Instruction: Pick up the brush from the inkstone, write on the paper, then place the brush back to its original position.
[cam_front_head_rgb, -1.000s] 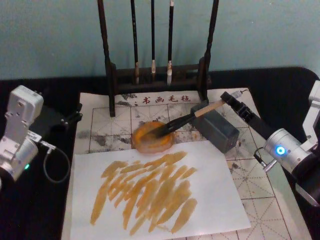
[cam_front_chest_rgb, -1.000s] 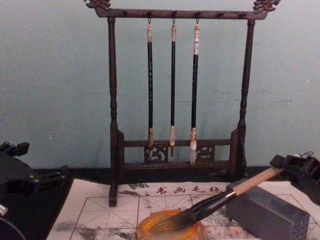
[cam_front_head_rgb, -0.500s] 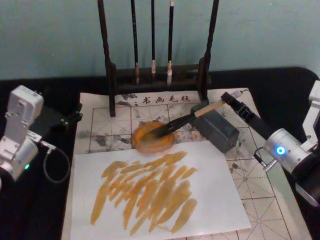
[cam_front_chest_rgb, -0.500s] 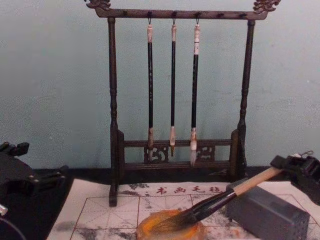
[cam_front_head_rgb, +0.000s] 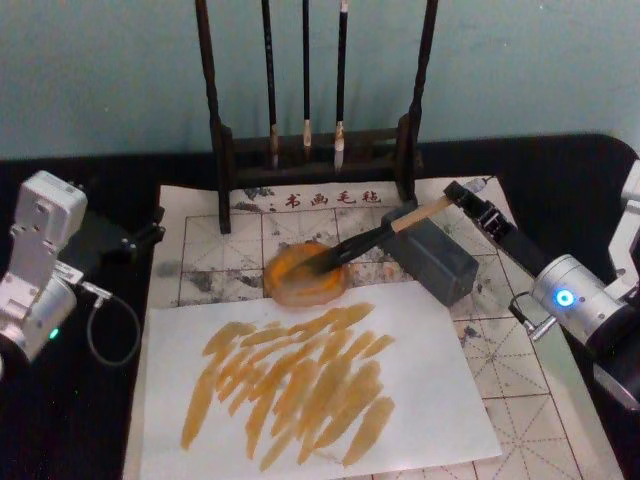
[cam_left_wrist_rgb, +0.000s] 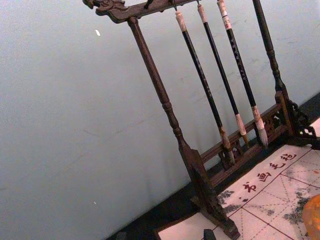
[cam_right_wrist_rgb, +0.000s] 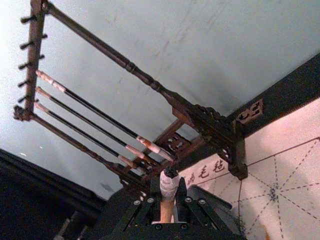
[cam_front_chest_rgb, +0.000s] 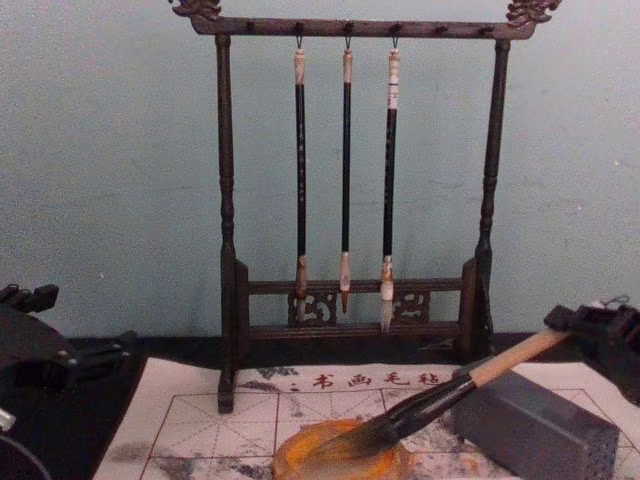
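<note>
Well left of the inkstone (cam_front_head_rgb: 285, 287), past the edge of the paper (cam_front_head_rgb: 200, 255), the left hand (cam_front_head_rgb: 152, 228) sits parked over the black table (cam_front_head_rgb: 560, 165), wide open. Just in front of the inkstone, a plain sheet (cam_front_head_rgb: 430, 385) streaked with amber strokes lies on the paper.

The brush (cam_front_head_rgb: 372, 238) has its dark tip in the inkstone. Its handle slants up to the right, crossing a corner of the grey block (cam_front_head_rgb: 440, 265) just right of the inkstone. Beyond the block, the right hand (cam_front_head_rgb: 464, 199) is closed on the handle's white-wrapped end, which the right wrist view shows pinched between its fingers (cam_right_wrist_rgb: 192, 210).

The brush looks light, with a stiff, smooth handle. Gripped this far from the tip, it could pivot or twist in the grip. The tip is soft and wet, so it will bend under pressure and may drip. A hold nearer mid-handle would likely steady it.
</note>
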